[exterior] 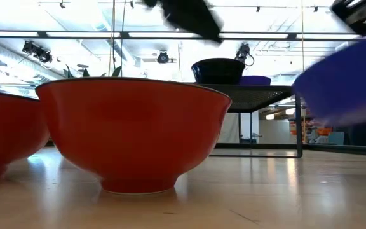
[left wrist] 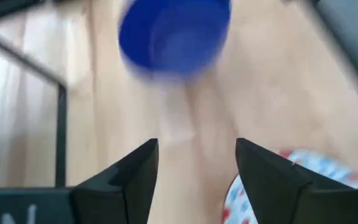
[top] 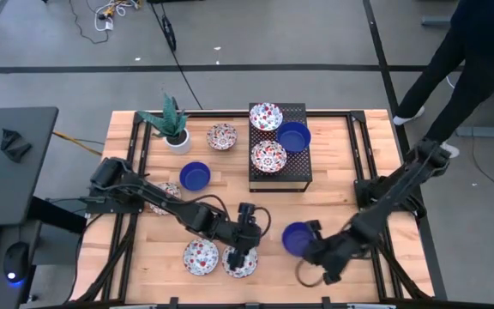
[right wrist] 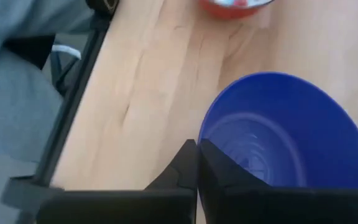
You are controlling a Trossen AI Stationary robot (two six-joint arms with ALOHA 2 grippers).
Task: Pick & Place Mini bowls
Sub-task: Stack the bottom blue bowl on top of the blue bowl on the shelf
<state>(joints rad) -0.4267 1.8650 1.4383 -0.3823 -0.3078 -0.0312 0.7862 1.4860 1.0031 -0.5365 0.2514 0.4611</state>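
On the light wooden table (top: 333,184) a black mesh stand (top: 302,176) carries 3 small bowls. Near the front edge, the right gripper (right wrist: 197,163) is closed on the rim of a round cobalt blue mini bowl (right wrist: 288,134). The left gripper (left wrist: 196,163) stands partly open and empty above 2 white floral mini bowls (top: 201,257).

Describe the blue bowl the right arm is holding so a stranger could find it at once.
Start at the black mesh rack at the table's back. Come forward to the near edge: the blue bowl sits gripped by its rim in the right pincer, the only bowl held.
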